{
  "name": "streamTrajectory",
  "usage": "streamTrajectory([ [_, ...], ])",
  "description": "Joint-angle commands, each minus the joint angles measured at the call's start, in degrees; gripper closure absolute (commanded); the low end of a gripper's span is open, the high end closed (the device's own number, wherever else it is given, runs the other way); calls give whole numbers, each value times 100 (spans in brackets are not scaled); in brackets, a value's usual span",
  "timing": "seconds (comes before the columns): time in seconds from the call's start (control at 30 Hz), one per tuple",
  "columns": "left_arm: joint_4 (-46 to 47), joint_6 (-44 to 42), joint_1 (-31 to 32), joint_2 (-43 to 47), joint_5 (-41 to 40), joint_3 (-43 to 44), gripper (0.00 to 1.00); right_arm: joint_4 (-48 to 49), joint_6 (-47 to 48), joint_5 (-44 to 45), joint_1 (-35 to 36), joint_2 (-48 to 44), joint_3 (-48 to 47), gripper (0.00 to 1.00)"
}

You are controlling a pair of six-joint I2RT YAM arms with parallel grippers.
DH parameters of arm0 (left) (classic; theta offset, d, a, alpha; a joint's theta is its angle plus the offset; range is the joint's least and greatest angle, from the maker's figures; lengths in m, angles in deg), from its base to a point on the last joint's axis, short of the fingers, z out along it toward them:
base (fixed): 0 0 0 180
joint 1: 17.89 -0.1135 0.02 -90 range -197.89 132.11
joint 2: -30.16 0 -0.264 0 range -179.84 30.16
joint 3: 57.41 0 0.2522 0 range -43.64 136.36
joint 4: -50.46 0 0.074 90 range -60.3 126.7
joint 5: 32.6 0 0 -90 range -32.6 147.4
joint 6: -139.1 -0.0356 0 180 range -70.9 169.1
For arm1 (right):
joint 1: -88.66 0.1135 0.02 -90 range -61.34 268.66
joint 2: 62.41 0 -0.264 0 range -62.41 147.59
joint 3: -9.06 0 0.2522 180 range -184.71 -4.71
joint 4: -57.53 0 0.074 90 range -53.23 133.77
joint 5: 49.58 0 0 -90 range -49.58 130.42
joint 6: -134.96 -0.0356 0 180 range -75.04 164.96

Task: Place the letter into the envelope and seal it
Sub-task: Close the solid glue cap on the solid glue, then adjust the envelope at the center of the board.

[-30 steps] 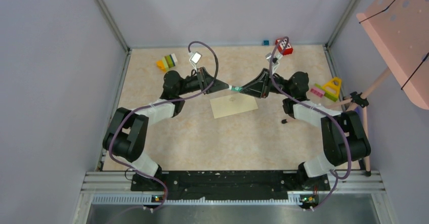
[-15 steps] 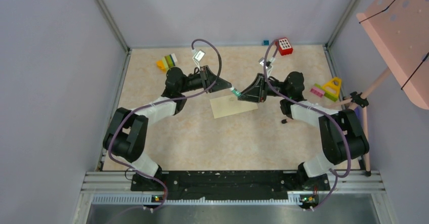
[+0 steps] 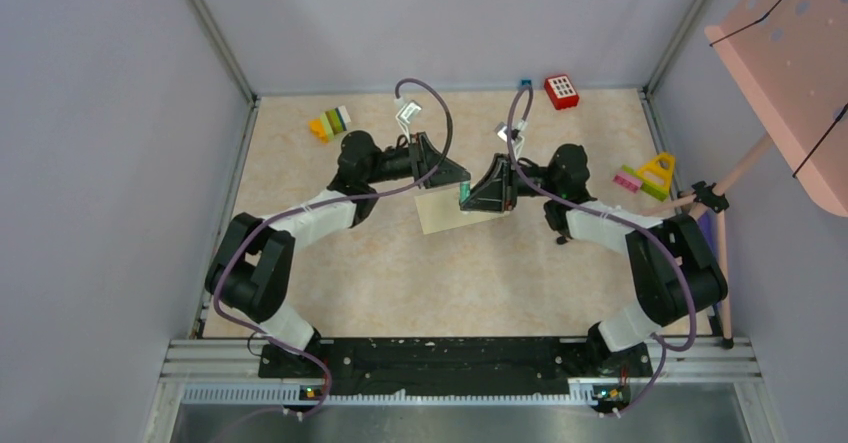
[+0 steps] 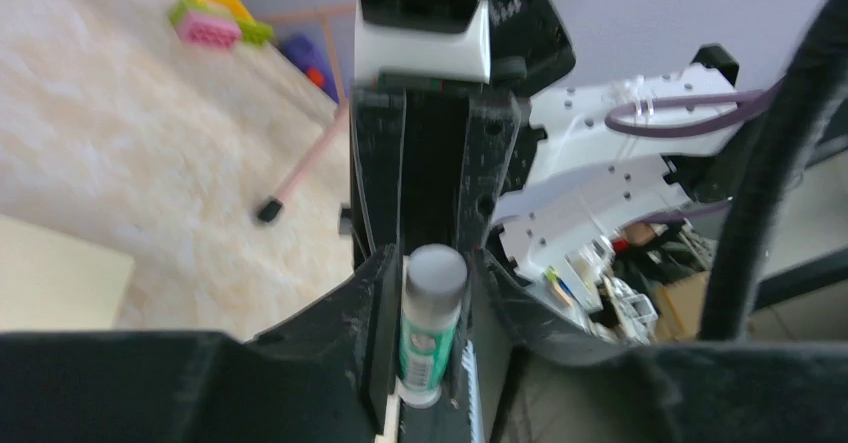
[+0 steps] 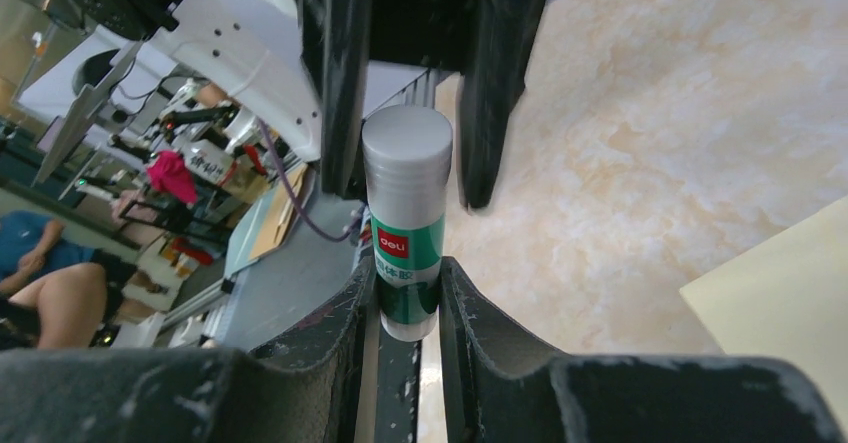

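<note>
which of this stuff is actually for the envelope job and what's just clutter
For the job:
envelope
glue stick, likely for sealing
(no letter in view)

Just lying about:
striped block stack
red block
yellow and pink toy
small blue piece

I have the envelope (image 3: 450,218) lying flat mid-table (image 3: 400,283). The left gripper (image 4: 432,298) and right gripper (image 5: 405,293) meet tip to tip over its far edge, the glue stick (image 5: 405,213) clamped in the right one alone. A block stack (image 3: 330,123) sits far left, a studded block (image 3: 561,91) at the back edge, and a block cluster (image 3: 648,176) at the right edge.
</note>
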State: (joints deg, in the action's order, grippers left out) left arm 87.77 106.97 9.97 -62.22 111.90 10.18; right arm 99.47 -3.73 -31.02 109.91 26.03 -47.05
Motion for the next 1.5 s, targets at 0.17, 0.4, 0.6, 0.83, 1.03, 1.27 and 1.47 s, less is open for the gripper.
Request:
streamTrajectory([
  [0.17,-948,-399,50,106,452,146,5,109,617,591,-19,-386,-300,100],
  [0.4,-1457,-853,-590,432,368,260,1,-963,1408,839,-460,-468,-405,100],
  [0.6,-4584,-3491,-1082,529,-528,1045,1,-4397,3657,2522,-1031,-325,-1192,100],
  [0.83,-6059,-4566,-1084,40,-1185,1219,1,-6132,4488,3995,-1043,273,-1847,100],
  [1.03,-6649,-4814,-1010,-367,-1501,1064,1,-7430,5052,4860,-1043,955,-2440,100],
  [1.27,-6705,-4817,-805,-592,-1895,912,1,-8320,5392,5218,-1037,1402,-2755,100],
  [1.47,-6663,-4734,-692,-975,-2033,927,2,-8532,5539,5452,-1017,1643,-2891,100],
])
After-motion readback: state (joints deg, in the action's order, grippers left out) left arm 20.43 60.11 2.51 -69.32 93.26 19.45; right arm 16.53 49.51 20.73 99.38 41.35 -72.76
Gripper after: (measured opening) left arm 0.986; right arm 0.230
